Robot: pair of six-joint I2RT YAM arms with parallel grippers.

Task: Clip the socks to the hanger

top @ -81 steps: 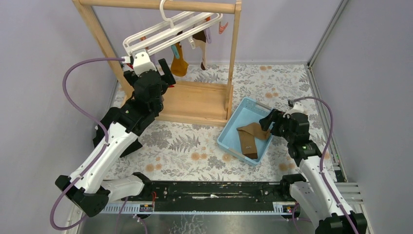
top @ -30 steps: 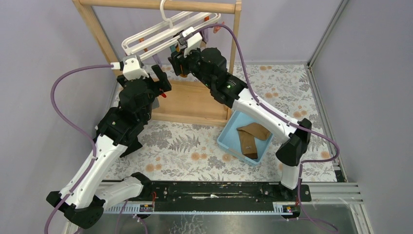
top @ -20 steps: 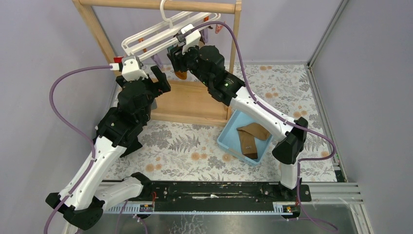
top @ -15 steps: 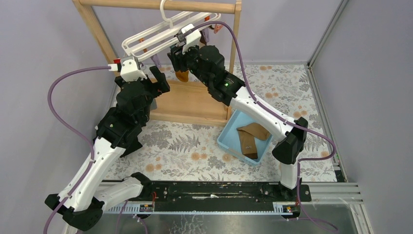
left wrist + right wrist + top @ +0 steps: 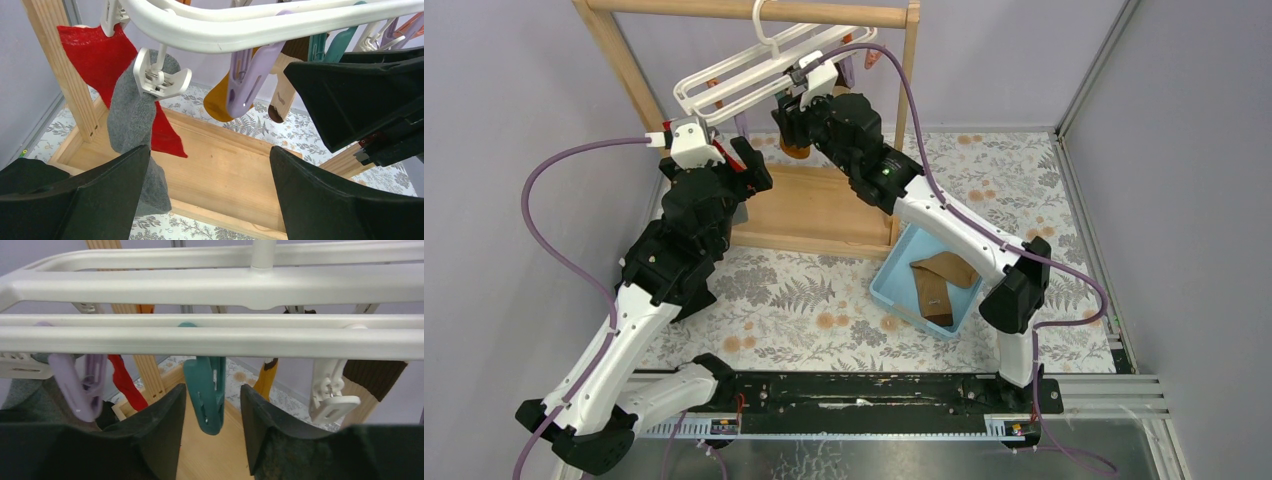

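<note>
the left jaws are standing wide open and gripping nothing, hovering under the left end of the hanger (image 5: 240, 35), just beside a grey sock (image 5: 132, 115) and a red sock (image 5: 95, 55). the right jaws are standing partly open astride a dangling teal clip (image 5: 206, 385), not squeezing it. the socks (image 5: 939, 280) are lying overlapped in the blue bin (image 5: 896, 255) on the desk (image 5: 794, 300), right of the wooden stand (image 5: 824, 205).

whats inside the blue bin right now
Two brown socks lie in the blue bin: a lighter tan sock and a darker brown sock, overlapping. The bin floor under them is covered, and the right arm hides its far edge.
</note>
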